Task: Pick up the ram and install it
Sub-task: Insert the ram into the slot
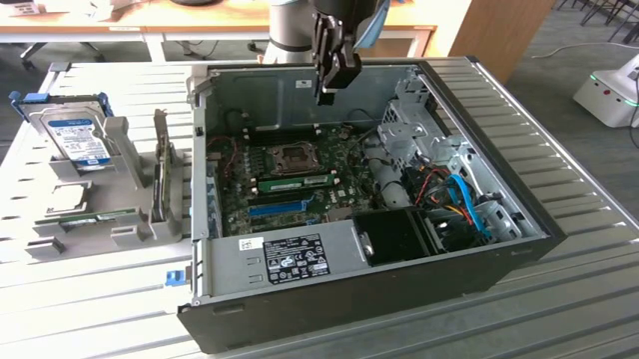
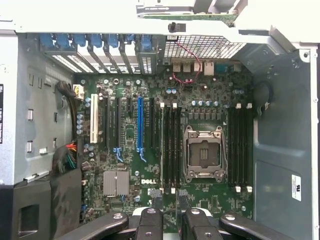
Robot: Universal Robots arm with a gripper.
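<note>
In the upper middle of the exterior view, the Universal Robots arm [image 1: 289, 30] shows a smooth silver-grey tubular link, with a pale blue joint cap [image 1: 372, 21] to its right. The gripper [image 1: 330, 91] is matte black and boxy, built of stacked plates. The wrist view shows its two black fingers [image 2: 150, 222], narrow at the tips, flanked by black linkage bars [image 2: 102, 226] with round silver pivot screws [image 2: 118, 217].

A lab: opened computer case [image 1: 399, 299] on slatted metal table [image 1: 579, 172], wooden desks [image 1: 130, 15] behind.
</note>
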